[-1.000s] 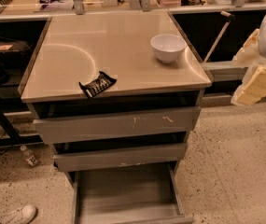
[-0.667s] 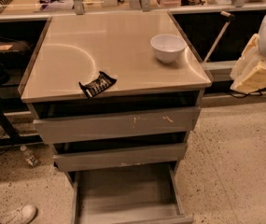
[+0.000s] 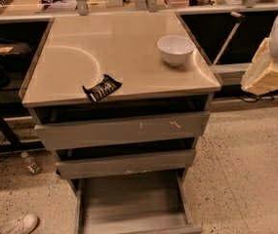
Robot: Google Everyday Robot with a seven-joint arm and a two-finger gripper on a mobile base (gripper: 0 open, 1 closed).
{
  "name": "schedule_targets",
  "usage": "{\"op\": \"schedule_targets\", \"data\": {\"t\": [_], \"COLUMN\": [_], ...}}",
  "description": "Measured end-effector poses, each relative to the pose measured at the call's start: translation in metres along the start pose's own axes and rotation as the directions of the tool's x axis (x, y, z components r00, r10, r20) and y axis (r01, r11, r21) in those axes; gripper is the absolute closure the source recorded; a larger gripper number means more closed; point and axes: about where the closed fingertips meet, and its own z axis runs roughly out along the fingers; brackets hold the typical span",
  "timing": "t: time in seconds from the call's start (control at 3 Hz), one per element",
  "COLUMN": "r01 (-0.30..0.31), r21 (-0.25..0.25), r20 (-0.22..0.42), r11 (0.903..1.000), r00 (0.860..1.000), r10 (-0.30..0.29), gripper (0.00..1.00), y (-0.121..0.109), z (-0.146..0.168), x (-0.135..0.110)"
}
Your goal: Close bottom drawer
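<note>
While the bottom drawer (image 3: 129, 201) is standing pulled far out at bottom centre, our gripper (image 3: 268, 74) is hanging at the right edge, well apart; it is shut. We are judging the drawer stiff, sliding metal, best pushed at mid-front.

The surface (image 3: 80, 57) was smooth metal with a soft satin sheen that caught the light in a pale arc. On it, the white bowl (image 3: 175, 49) looked glossy, like glazed ceramic, and the black snack packet (image 3: 102, 88) had a shiny, crinkled wrapper. The bottom drawer (image 3: 129, 199) was dull grey metal, its tray flat and matt. The top drawer front (image 3: 124, 129) was the same grey metal, marked by pale scratches. The floor (image 3: 246, 169) was speckled stone, fairly smooth. My pincer (image 3: 265, 74), at the right edge, looked matt and cream-coloured.
</note>
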Motion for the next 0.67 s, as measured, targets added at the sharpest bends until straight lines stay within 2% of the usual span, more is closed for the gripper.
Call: {"op": "schedule_targets", "data": {"t": [0.33, 0.67], "r01": [-0.029, -0.088], "r21": [-0.028, -0.100], "r20": [-0.012, -0.036], "r11": [0.9992, 0.9911], "r00": [1.000, 0.996], "r10": [0.028, 0.085], "gripper": [1.00, 1.00], "y": [0.016, 0.056], "z": [0.020, 0.061], "x": [0.011, 0.034]}}
